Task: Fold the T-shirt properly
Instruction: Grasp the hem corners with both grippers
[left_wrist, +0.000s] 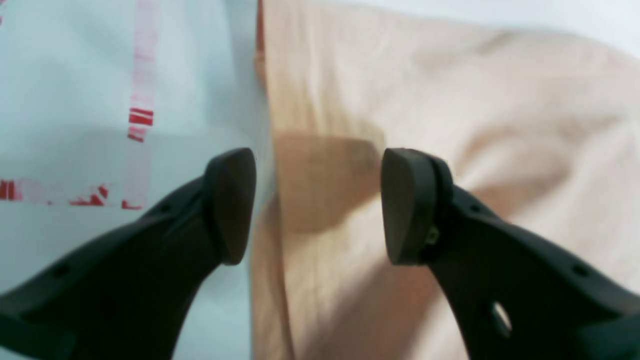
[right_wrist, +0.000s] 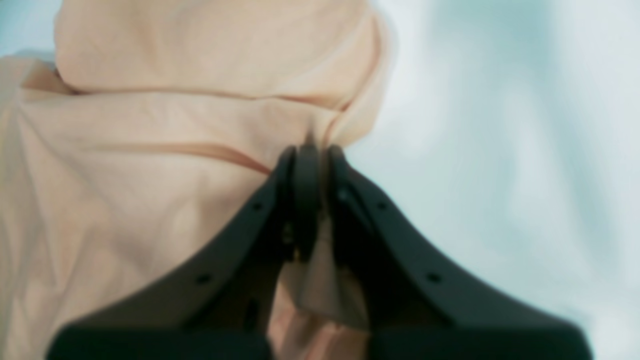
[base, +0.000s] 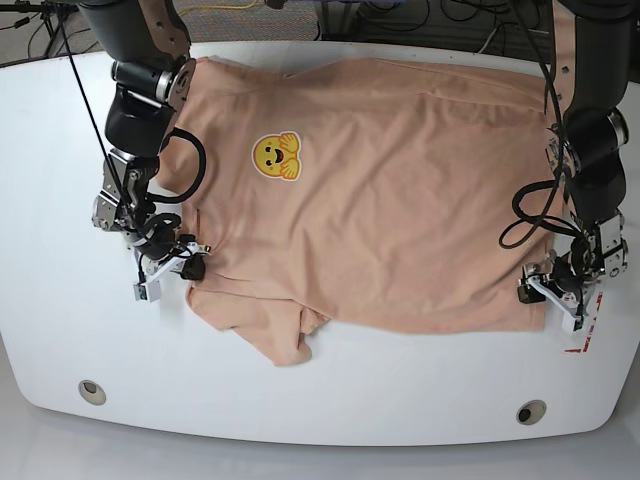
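Base view: T-shirt (base: 400, 200) lies spread on white counter (base: 60, 200), smiley up, no fold done yet. Right gripper (right_wrist: 310, 155) pinches shirt edge by sleeve. Left gripper (left_wrist: 317, 205) gapes over hem corner, holding nothing. All folds left.

Your T-shirt (base: 400, 200) lies spread across the table (base: 60, 200) — the right gripper (base: 185, 258) at its edge on the base view's left, the left gripper (base: 548, 296) at its opposite corner, beside the tape marks (base: 590, 320).
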